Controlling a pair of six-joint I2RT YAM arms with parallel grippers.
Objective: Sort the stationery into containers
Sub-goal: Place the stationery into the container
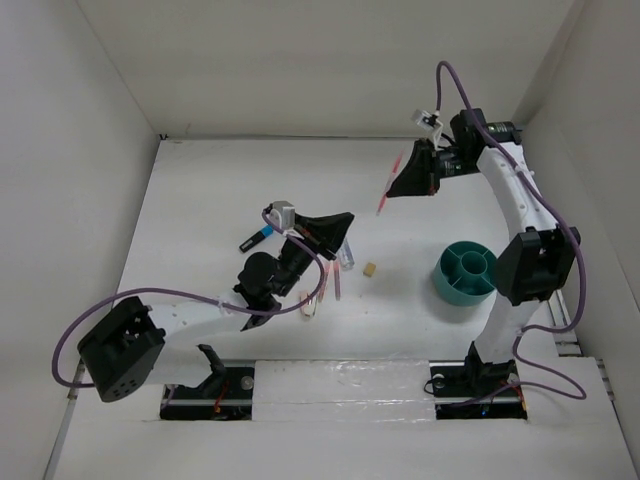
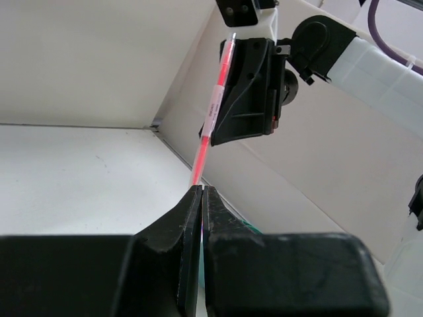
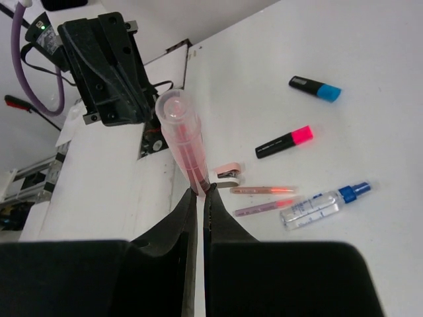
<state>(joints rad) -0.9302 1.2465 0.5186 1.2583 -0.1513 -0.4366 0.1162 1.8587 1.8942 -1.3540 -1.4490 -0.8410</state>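
Top view and both wrist views, one moment.

**Right arm.** My right gripper point(image 3: 201, 193) is clamped on a pink pen point(image 3: 180, 129). The fingertips pinch it partway along and both ends stick out beyond them. I hold it above the far right part of the table point(image 1: 230, 190), clear of the surface and well apart from the cup point(image 1: 452, 287).

**Left arm.** My left gripper point(image 2: 201, 193) has its fingers pressed together. I see nothing held between them. It hangs over the middle of the table, pointed toward the right gripper and the pen.

**Cup.** The teal cup stands upright on the right side of the table, near my right arm's base. Its inner dividers show from above.

**Loose stationery**, all lying on the table left of the cup:
- The eraser point(image 1: 370, 269) lies between the cup and the bottle point(image 3: 324, 201), touching neither.
- The two loose pens point(image 3: 263, 190) lie side by side, with the bottle just beside them.
- The stapler point(image 3: 228, 173) lies near the pens' other end.
- The pink highlighter point(image 3: 285, 140) lies near the pens; in the top view my left arm covers it.
- The blue highlighter point(image 3: 316, 88) lies farther off, apart from the rest.
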